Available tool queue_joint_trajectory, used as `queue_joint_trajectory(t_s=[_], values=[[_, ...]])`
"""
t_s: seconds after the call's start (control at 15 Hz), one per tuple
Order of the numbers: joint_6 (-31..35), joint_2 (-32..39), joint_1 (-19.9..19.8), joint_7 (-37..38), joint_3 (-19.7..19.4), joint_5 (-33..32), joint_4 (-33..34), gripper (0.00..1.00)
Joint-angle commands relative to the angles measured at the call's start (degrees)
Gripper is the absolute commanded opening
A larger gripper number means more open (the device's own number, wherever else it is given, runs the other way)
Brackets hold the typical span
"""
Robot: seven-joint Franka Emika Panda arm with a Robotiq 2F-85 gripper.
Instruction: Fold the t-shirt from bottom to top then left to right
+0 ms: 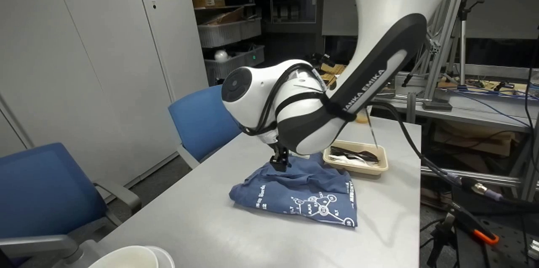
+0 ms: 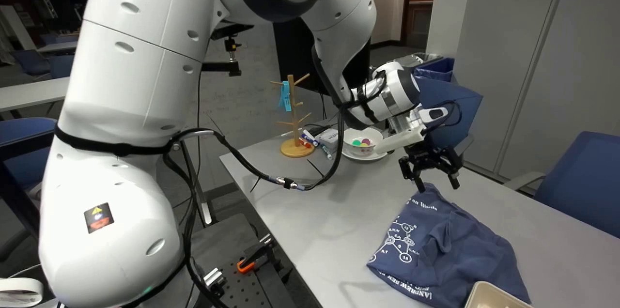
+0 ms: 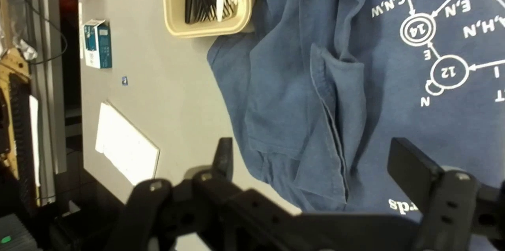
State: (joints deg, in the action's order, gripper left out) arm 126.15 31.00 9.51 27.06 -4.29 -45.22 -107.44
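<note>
The navy-blue t-shirt (image 1: 290, 194) lies bunched and partly folded on the table, with white lettering and a diagram of circles showing. It also shows in an exterior view (image 2: 477, 254) and in the wrist view (image 3: 284, 97), with loose folds and a raised flap in its middle. My gripper (image 3: 311, 148) is open and empty, fingers wide apart. In both exterior views, the gripper (image 1: 279, 163) (image 2: 438, 186) is above the shirt's edge on the chair side. In the wrist view, one finger appears over bare table beside the shirt and one over the lettering.
A cream tray (image 3: 209, 30) of black and white cutlery touches or overlaps the shirt's edge; it shows in both exterior views (image 1: 381, 169) (image 2: 477, 293). A bowl (image 2: 358, 147) with coloured balls, a wooden stand (image 2: 293, 119) and markers are on the table. Blue chairs (image 1: 204, 120) stand alongside.
</note>
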Motion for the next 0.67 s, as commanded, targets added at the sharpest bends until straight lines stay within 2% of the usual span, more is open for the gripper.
queue_joint_trajectory(t_s=[0.0,0.27,0.6], values=[[-1.52,-8.76,-4.62,-9.49,2.55,10.26,-5.36,1.00],[-4.72,-17.64,-6.33,-17.93,3.09,23.42,-7.64,1.00],[-6.45,-25.19,-6.45,-20.54,3.66,33.58,-9.01,1.00]])
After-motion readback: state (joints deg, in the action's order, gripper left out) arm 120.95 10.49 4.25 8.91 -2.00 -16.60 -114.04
